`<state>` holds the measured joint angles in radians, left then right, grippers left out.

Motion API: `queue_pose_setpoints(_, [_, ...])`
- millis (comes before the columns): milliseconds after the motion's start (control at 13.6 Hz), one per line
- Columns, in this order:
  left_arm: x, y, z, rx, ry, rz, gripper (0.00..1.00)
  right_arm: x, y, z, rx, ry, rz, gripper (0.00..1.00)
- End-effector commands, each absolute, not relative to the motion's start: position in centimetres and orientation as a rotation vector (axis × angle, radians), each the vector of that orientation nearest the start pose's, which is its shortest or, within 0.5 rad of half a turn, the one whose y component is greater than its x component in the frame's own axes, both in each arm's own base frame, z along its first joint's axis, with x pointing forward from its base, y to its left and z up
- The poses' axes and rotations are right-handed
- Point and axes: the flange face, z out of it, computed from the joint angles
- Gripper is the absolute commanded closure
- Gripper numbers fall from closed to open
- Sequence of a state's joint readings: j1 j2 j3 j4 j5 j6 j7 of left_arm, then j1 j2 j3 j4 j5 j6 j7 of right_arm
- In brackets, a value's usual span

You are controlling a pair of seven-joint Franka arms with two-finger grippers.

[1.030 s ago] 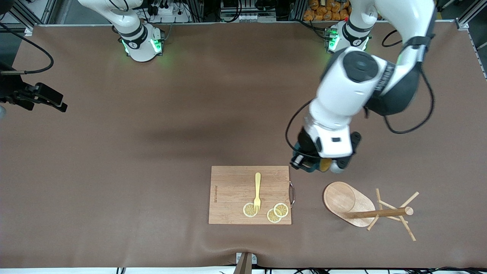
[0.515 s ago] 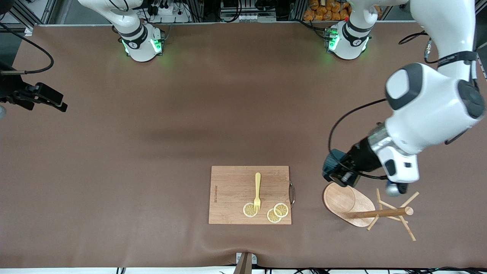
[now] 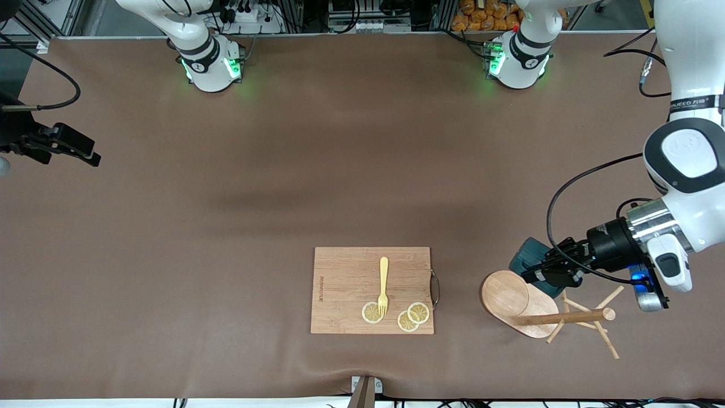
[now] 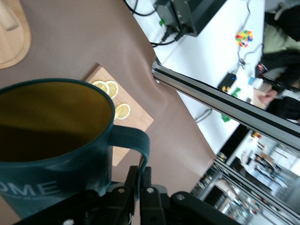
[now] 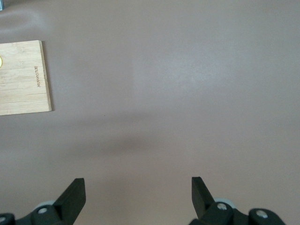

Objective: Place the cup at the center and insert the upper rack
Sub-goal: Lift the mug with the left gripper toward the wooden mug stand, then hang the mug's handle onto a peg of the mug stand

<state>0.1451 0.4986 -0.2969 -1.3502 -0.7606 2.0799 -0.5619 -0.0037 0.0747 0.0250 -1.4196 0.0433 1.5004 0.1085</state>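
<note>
My left claw (image 3: 542,274) is pinched on the handle of the small dark teal-green cup (image 3: 525,259) with the yellowish inside, holding it in the air over the brown counter (image 3: 238,215), just above the oval base of the light wooden mug-tree rack (image 3: 546,310). In my left wrist view the cup (image 4: 51,140) sits tilted, its mouth turned aside. The rack stands upright on the counter, its base near the rectangular wooden cutting board (image 3: 345,289). My right claw (image 5: 138,199) waits, spread wide over bare counter.
</note>
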Motion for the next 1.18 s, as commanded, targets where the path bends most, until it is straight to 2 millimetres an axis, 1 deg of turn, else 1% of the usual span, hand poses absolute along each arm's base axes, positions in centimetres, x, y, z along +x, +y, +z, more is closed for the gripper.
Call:
queue_pose_setpoints(0, [71.7, -9.5, 47.7, 2.039, 0.759, -0.088, 1.0, 56.8, 1.9, 65.1, -3.088, 0.131, -0.004, 0.0])
queue_pose_setpoints(147, [72.2, -9.1, 46.7, 1.97, 0.773, -0.082, 1.0, 56.8, 1.9, 65.1, -3.088, 0.131, -0.004, 0.0])
queue_pose_setpoints(294, [72.7, -8.7, 45.6, 1.947, 0.814, -0.058, 1.0, 56.8, 2.0, 65.1, -3.088, 0.129, -0.002, 0.0])
queue_pose_setpoints(368, [72.9, -7.7, 45.5, 1.935, 0.837, -0.04, 1.0, 56.8, 2.0, 65.2, -3.088, 0.129, -0.006, 0.0])
queue_pose_setpoints(441, [73.2, -7.0, 44.8, 1.919, 0.848, -0.031, 1.0, 56.8, 2.0, 65.1, -3.088, 0.129, -0.002, 0.0])
queue_pose_setpoints(589, [73.5, -6.7, 43.4, 1.896, 0.831, -0.011, 1.0, 56.8, 2.0, 65.1, -3.088, 0.129, -0.004, 0.0])
queue_pose_setpoints(736, [73.5, -6.4, 42.8, 1.892, 0.848, 0.0, 1.0, 56.8, 2.0, 65.1, -3.088, 0.129, -0.002, 0.0])
queue_pose_setpoints(883, [73.8, -4.7, 42.0, 1.869, 0.885, 0.014, 1.0, 56.8, 1.9, 65.1, -3.088, 0.131, -0.002, 0.0])
queue_pose_setpoints(1103, [74.3, -4.1, 41.1, 1.826, 0.933, 0.048, 1.0, 56.8, 1.9, 65.1, -3.088, 0.131, -0.002, 0.0])
